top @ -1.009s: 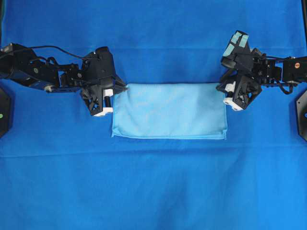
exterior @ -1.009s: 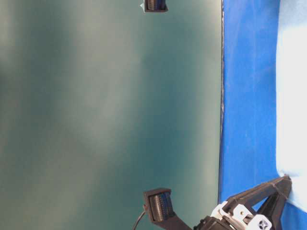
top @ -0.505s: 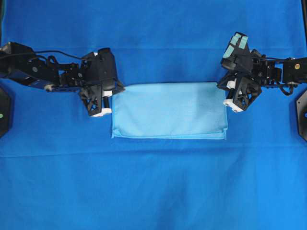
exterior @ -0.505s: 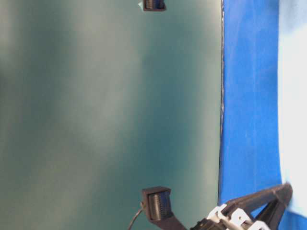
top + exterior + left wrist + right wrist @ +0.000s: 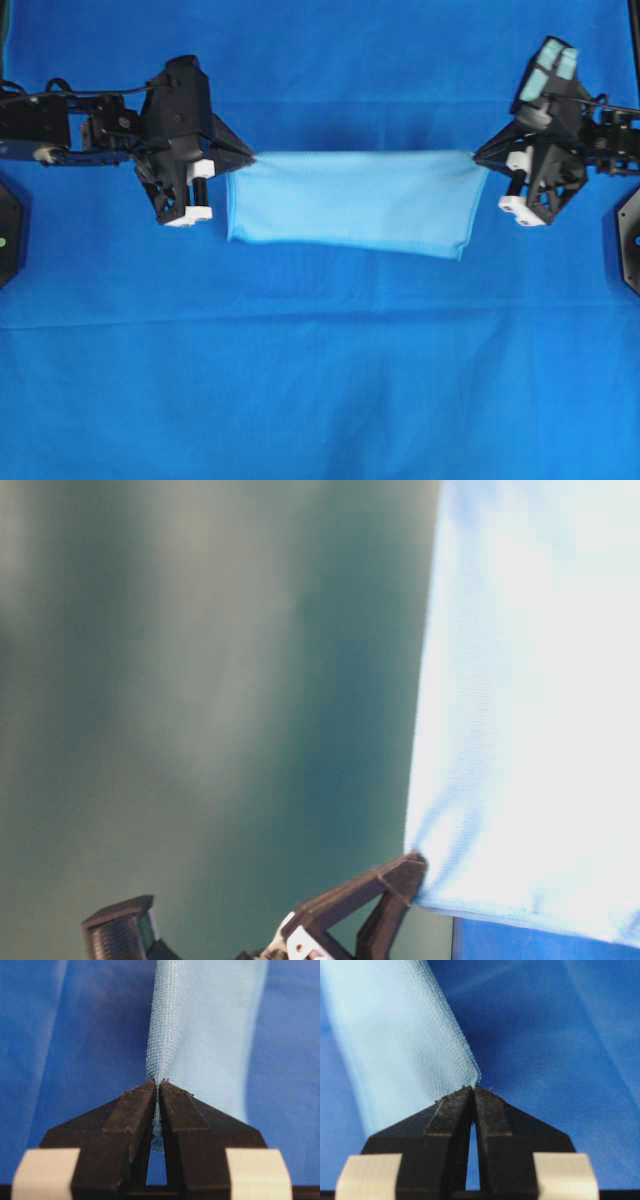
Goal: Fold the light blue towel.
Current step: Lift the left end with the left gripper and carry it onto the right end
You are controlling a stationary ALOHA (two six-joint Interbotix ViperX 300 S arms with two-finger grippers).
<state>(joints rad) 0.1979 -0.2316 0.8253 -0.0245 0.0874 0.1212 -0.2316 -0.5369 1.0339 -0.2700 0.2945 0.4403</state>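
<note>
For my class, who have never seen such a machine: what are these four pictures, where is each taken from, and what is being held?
Two robot arms work over a table covered by a deep blue sheet. One picture looks down from overhead, one sits at table level, and two come from cameras on the wrists. The left gripper and the right gripper are each pinched shut on a top corner of the folded light blue towel, which hangs stretched between them.

One light blue towel (image 5: 350, 200), one royal-blue sheet (image 5: 320, 380) and two grippers, left gripper (image 5: 250, 160) and right gripper (image 5: 480, 158), are counted.
</note>
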